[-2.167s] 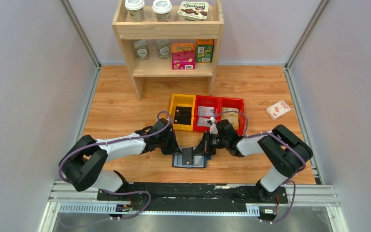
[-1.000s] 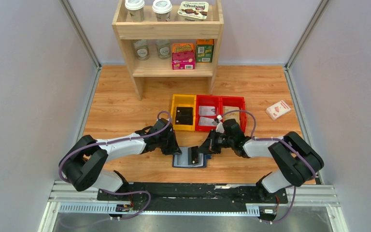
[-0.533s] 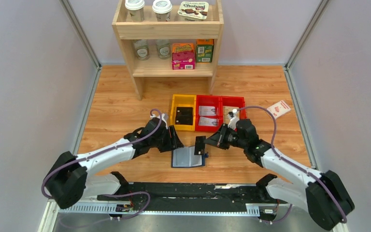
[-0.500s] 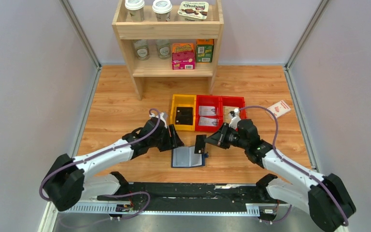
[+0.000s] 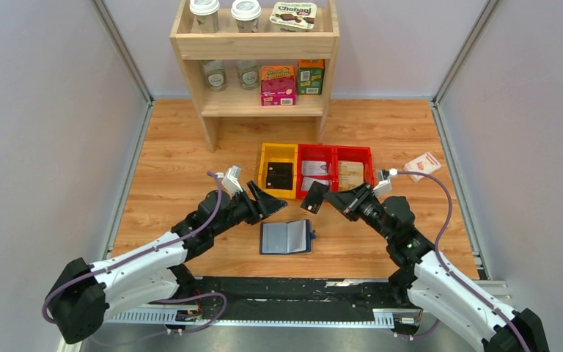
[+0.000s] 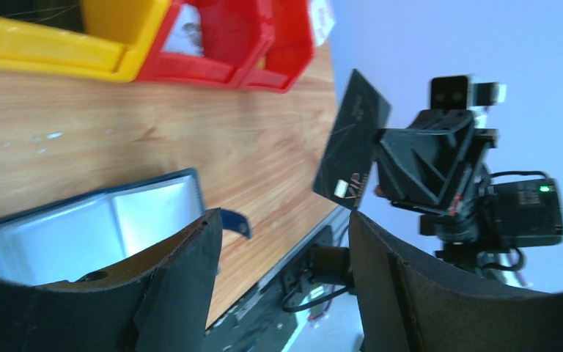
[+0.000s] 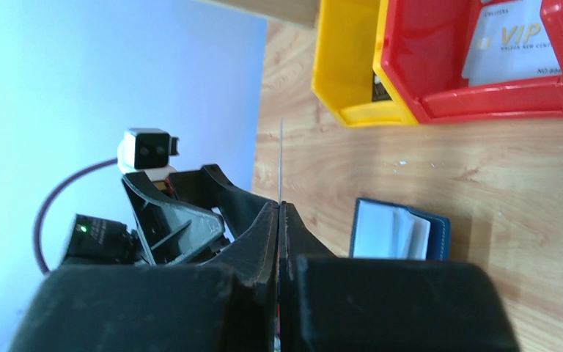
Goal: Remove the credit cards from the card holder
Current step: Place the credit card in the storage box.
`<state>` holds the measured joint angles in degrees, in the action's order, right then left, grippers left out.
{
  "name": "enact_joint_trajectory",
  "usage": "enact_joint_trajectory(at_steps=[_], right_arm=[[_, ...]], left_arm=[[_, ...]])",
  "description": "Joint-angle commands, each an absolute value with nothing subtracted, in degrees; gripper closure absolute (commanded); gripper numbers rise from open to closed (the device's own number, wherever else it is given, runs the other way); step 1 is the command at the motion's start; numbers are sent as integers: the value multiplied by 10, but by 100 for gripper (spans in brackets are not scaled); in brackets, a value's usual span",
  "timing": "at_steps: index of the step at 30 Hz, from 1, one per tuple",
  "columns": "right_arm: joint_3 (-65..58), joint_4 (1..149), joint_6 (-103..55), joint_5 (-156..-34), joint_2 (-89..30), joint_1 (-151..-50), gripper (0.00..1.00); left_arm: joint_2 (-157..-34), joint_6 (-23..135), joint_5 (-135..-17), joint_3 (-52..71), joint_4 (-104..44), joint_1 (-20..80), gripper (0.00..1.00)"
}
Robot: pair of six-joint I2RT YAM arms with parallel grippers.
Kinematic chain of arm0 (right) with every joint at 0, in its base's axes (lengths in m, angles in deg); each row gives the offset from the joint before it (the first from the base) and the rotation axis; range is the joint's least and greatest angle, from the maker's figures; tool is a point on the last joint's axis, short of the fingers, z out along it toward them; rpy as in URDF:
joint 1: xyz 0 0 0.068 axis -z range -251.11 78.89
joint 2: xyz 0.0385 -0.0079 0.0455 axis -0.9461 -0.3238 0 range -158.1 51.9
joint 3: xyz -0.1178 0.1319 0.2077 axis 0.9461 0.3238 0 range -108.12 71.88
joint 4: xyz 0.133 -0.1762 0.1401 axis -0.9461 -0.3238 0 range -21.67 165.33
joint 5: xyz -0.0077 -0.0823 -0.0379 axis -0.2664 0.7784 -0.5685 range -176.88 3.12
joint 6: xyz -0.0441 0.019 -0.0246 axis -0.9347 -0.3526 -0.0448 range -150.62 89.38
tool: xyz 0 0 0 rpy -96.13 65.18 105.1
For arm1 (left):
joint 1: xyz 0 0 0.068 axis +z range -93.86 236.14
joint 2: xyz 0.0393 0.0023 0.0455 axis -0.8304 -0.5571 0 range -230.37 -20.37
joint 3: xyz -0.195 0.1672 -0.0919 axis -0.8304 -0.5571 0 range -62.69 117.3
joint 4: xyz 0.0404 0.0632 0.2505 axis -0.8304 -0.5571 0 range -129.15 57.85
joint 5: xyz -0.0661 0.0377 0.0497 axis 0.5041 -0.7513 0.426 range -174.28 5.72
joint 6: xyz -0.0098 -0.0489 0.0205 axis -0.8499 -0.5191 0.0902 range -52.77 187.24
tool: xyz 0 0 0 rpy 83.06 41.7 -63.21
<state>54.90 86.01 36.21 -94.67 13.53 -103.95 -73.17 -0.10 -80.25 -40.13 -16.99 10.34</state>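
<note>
Top external: right pincer (image 5: 331, 196) is clenched on one black credit card (image 5: 313, 196) above the desk (image 5: 190, 161), long axis slanted, crosswise to the fingers. Left pincer (image 5: 270, 199) is released. Card holder (image 5: 286, 237) lies open, long axis left-right.

Card holder (image 6: 81, 227) partly hidden behind left gripper (image 6: 282, 220); held credit card (image 7: 281, 161) at an angle, face seen.

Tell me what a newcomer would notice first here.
The thin black rectangular card, pinched in the right pincer in the air above the wooden table. Nearer the arms, the navy-blue booklet-style card holder lies open, pale sleeves up, and the left pincer hangs open nearby.
</note>
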Motion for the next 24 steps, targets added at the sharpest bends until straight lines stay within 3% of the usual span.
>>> enact_joint_trajectory(at_steps=[1, 14, 20, 24], right_arm=[[559, 920, 402, -893, 159, -1049, 100], [560, 957, 412, -849, 152, -1081, 100], [564, 979, 417, -849, 140, -1086, 100], [567, 987, 417, -850, 136, -1089, 100]], left_arm=[[-748, -38, -827, -391, -39, 84, 28], [-851, -76, -865, -379, 91, 35, 32], [-887, -90, -860, -369, 129, 29, 39], [-910, -106, -860, -370, 170, 27, 51]])
